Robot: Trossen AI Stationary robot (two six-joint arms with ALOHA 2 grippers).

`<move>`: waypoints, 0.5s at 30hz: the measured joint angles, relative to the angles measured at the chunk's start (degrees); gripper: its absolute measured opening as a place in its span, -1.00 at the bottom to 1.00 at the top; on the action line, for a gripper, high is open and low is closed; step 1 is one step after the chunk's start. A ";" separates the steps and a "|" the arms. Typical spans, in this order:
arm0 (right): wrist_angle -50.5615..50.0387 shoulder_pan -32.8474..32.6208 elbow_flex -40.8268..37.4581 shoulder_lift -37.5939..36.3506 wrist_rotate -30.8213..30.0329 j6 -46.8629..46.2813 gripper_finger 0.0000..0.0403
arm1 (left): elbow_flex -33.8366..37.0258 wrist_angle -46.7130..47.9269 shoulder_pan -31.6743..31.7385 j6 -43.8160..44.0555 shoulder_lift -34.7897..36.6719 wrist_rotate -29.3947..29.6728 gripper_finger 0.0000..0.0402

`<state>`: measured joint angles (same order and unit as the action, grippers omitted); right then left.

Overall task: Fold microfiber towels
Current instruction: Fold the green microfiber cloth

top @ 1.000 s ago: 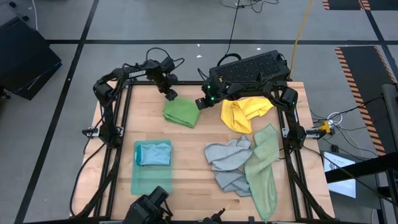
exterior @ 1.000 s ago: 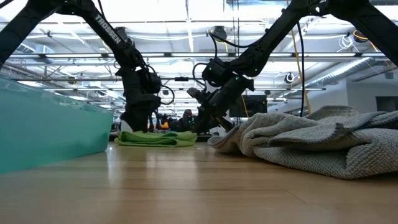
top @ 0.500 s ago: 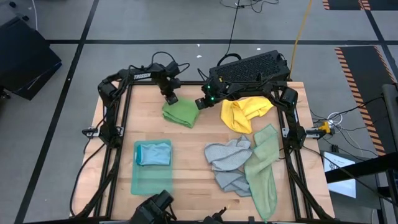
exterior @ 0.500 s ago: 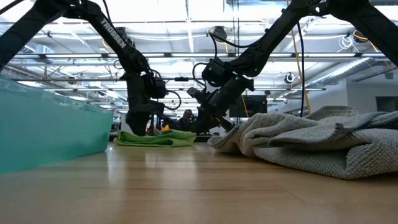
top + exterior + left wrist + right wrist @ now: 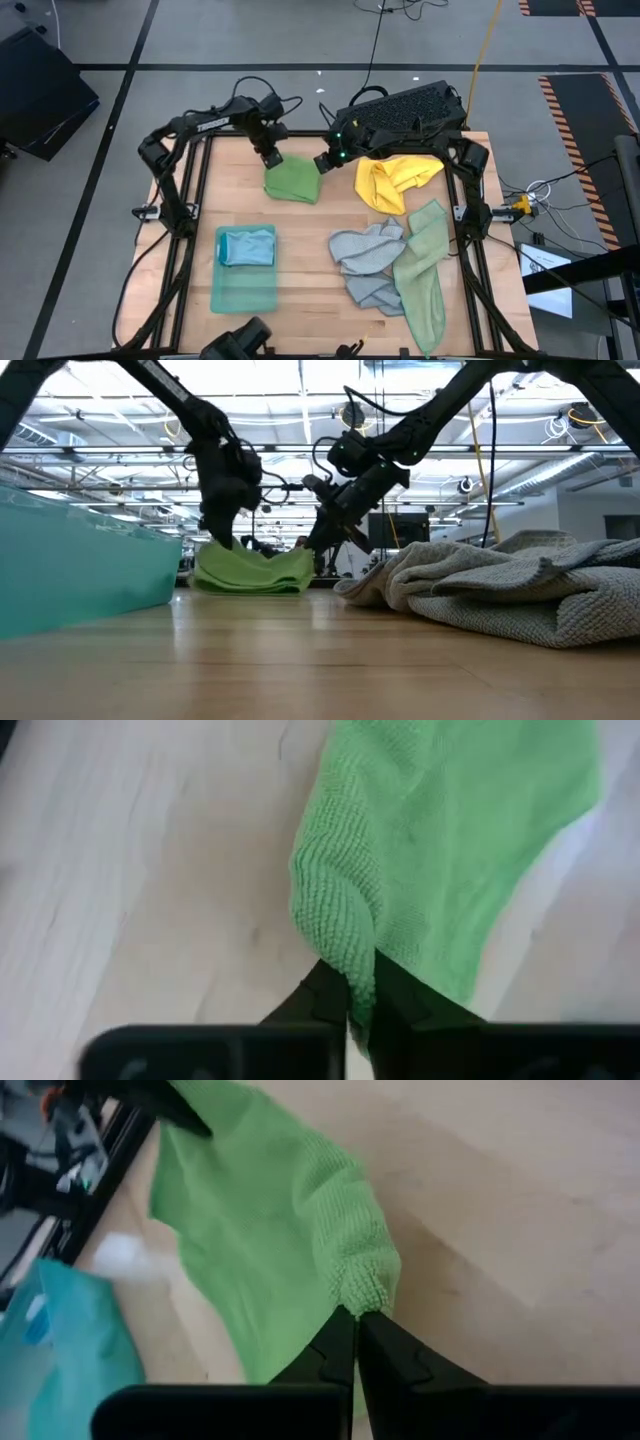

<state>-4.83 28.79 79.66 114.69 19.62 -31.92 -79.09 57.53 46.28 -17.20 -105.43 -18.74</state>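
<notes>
Both end effectors are clamped on the bright green towel [image 5: 293, 180] at the upper middle of the high view, the left end effector [image 5: 272, 158] pinching its upper-left corner and the right end effector [image 5: 322, 162] its upper-right corner, lifting that edge off the worktop [image 5: 310, 245]. A light blue towel [image 5: 246, 246] lies folded in a teal bin [image 5: 243, 290] at the lower left, so that one looks done. The yellow towel [image 5: 393, 180], grey towel [image 5: 366, 259] and pale sage towel [image 5: 424, 270] lie crumpled at the right, so most of the job seems left

A wooden table [image 5: 310, 235] sits on a grey floor [image 5: 120, 30]. A black box [image 5: 405, 108] rests at its far edge.
</notes>
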 joint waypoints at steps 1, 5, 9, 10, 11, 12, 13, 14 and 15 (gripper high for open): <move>0.04 -0.45 0.00 0.00 -0.01 0.59 -0.99 | 0.00 0.73 -0.06 0.50 0.86 0.22 -0.78; -0.01 -2.01 0.00 0.00 -0.24 1.61 -0.99 | 0.00 3.41 0.68 0.85 4.68 2.53 -0.24; -0.17 -3.31 0.00 0.00 -1.75 3.14 -0.99 | 0.00 4.34 2.04 -0.36 8.63 3.88 0.30; -0.17 -3.45 -0.02 0.00 -1.75 3.35 -0.99 | -0.02 3.86 2.37 -0.79 9.60 3.39 0.41; -0.17 -3.60 0.00 0.00 -1.74 3.54 -0.99 | -0.02 2.94 2.75 -0.92 10.32 2.48 0.51; -0.17 -3.77 0.00 0.00 -1.81 3.82 -0.99 | -0.02 1.65 3.07 -0.92 10.74 1.48 0.58; -0.15 -3.87 0.00 0.00 -2.00 4.38 -0.99 | -0.02 -0.18 3.10 -0.86 10.84 1.00 0.64; -0.14 -4.02 0.00 0.00 -2.71 5.00 -0.99 | -0.03 -2.33 3.04 -0.86 10.72 0.96 0.67; -0.11 -4.13 0.00 0.00 -3.30 5.69 -0.99 | -0.05 -4.46 3.03 -0.98 10.22 0.95 0.68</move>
<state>-4.94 24.65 79.66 114.69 16.32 -26.22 -79.14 53.07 49.31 -18.18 -95.21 -17.79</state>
